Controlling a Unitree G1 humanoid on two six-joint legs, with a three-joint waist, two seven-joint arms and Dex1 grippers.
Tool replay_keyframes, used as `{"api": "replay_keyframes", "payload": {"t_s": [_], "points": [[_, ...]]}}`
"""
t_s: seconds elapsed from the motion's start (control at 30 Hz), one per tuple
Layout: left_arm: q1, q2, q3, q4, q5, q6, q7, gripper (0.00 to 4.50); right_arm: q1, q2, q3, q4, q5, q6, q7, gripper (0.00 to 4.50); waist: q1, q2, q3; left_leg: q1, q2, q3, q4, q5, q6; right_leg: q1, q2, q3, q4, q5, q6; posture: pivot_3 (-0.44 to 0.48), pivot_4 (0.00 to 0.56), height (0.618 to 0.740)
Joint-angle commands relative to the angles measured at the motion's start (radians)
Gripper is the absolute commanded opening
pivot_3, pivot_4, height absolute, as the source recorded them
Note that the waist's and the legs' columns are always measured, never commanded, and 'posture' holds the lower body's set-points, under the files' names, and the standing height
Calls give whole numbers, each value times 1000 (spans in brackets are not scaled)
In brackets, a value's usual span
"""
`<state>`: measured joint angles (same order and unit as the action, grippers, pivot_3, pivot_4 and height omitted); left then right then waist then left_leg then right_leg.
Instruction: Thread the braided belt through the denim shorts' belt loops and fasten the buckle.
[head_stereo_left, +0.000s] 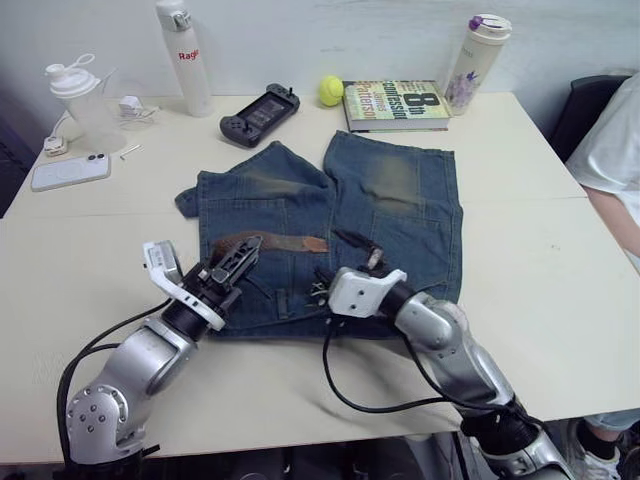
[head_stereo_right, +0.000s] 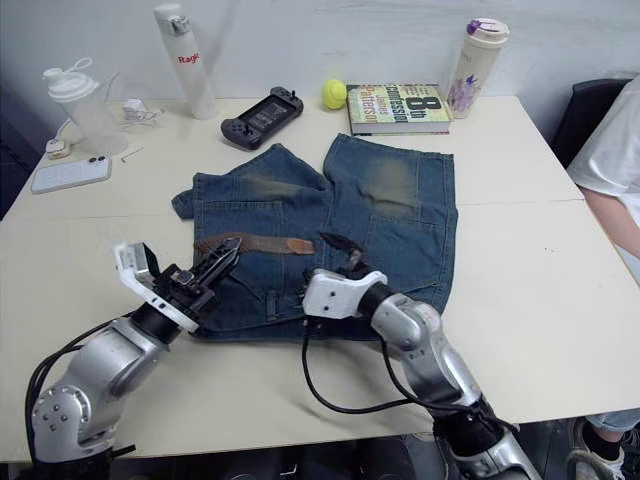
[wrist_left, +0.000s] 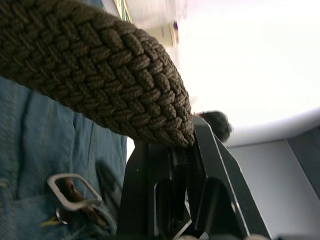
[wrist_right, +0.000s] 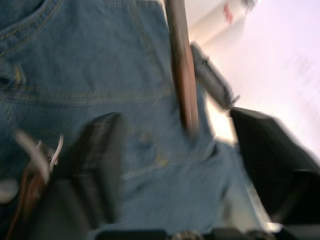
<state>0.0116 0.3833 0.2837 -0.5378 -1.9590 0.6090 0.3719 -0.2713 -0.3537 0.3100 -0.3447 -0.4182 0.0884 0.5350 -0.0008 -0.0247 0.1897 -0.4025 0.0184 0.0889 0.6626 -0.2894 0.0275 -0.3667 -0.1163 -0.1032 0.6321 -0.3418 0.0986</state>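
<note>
The denim shorts (head_stereo_left: 400, 200) lie flat in the middle of the table, with the waistband nearest me. The braided belt's strap is held up in the air over them. My left gripper (head_stereo_left: 240, 260) is shut on the belt's left end, and the woven strap (wrist_left: 100, 65) is pinched between its fingers. The silvery buckle (wrist_left: 70, 189) rests on the denim close to my right gripper. My right gripper (head_stereo_left: 335, 265) hovers low over the waistband's middle with its fingers (wrist_right: 95, 165) wide open and nothing held; the strap (wrist_right: 182, 75) runs beyond them. I can make out some of the belt loops.
Along the table's far edge stand a white bottle (head_stereo_left: 183, 55), a game controller (head_stereo_left: 260, 112), a yellow ball (head_stereo_left: 331, 90), a book (head_stereo_left: 395, 103) and a tumbler (head_stereo_left: 477, 60). A shaker (head_stereo_left: 80, 100) and a phone (head_stereo_left: 70, 172) lie far left. A person (head_stereo_left: 615, 150) sits at the right.
</note>
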Motion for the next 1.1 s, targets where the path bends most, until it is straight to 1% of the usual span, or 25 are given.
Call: {"api": "replay_keyframes", "payload": {"t_s": [0.03, 0.1, 0.17, 0.23, 0.3, 0.33, 0.43, 0.63, 0.93, 1.1], "points": [[70, 70, 91, -45, -13, 44, -81, 0, 28, -37, -96, -111, 164, 87, 106, 3783, 0, 0, 0, 0, 0, 0, 0, 0, 0, 0, 0, 0, -3, 0, 0, 0, 150, 740], [176, 155, 153, -16, -13, 113, -150, 0, 56, -46, -158, -177, 294, 201, 170, 3783, -4, 1, 0, 0, 1, 0, -1, 0, -1, -1, 0, 0, -4, 0, 0, 0, 150, 740], [249, 229, 190, 16, -13, 156, -199, 0, 77, -36, -209, -238, 418, 320, 208, 3783, -3, 2, 0, 1, 4, 0, -2, -1, -2, 0, 0, 1, -4, 0, -1, 0, 150, 740], [285, 281, 206, 41, -12, 179, -247, 0, 76, -17, -251, -284, 524, 427, 212, 3783, -1, 3, 1, 1, 5, 0, -3, -1, -3, -1, 0, 1, -4, -1, -2, 0, 150, 740], [311, 312, 223, 74, -6, 190, -278, 0, 76, -19, -287, -337, 649, 542, 236, 3783, 3, 3, 1, 1, 5, 0, -3, -2, -3, -2, -1, 1, -4, -1, -4, 0, 150, 740], [318, 318, 228, 87, -8, 190, -286, 0, 75, -25, -297, -354, 688, 578, 240, 3783, 3, 4, 1, 1, 5, 0, -3, -2, -4, -2, -1, 1, -4, -1, -4, 0, 150, 740], [317, 338, 227, 134, 49, 198, -324, 0, 70, -46, -324, -389, 790, 665, 238, 3783, 1, 4, 1, 1, 5, 0, -5, -3, -5, -3, -2, 2, -4, -1, -5, 0, 150, 740], [280, 334, 170, 136, 140, 206, -360, 0, 69, -85, -339, -423, 897, 736, 206, 3783, -3, 4, 0, 1, 5, 3, -10, -2, -6, -7, -3, 1, -4, -2, -7, 0, 150, 740], [238, 330, 113, 157, 221, 225, -385, 0, 54, -154, -357, -415, 986, 758, 177, 3783, -3, 4, 0, 1, 5, 3, -10, -2, -6, -8, -3, 1, -4, -2, -7, 0, 150, 740], [179, 321, 56, 174, 301, 247, -432, 0, 60, -227, -334, -393, 971, 716, 194, 3783, 0, 4, 0, 0, 4, 3, -10, -1, -5, -7, -4, 1, -4, -2, -7, 0, 150, 740]]}}
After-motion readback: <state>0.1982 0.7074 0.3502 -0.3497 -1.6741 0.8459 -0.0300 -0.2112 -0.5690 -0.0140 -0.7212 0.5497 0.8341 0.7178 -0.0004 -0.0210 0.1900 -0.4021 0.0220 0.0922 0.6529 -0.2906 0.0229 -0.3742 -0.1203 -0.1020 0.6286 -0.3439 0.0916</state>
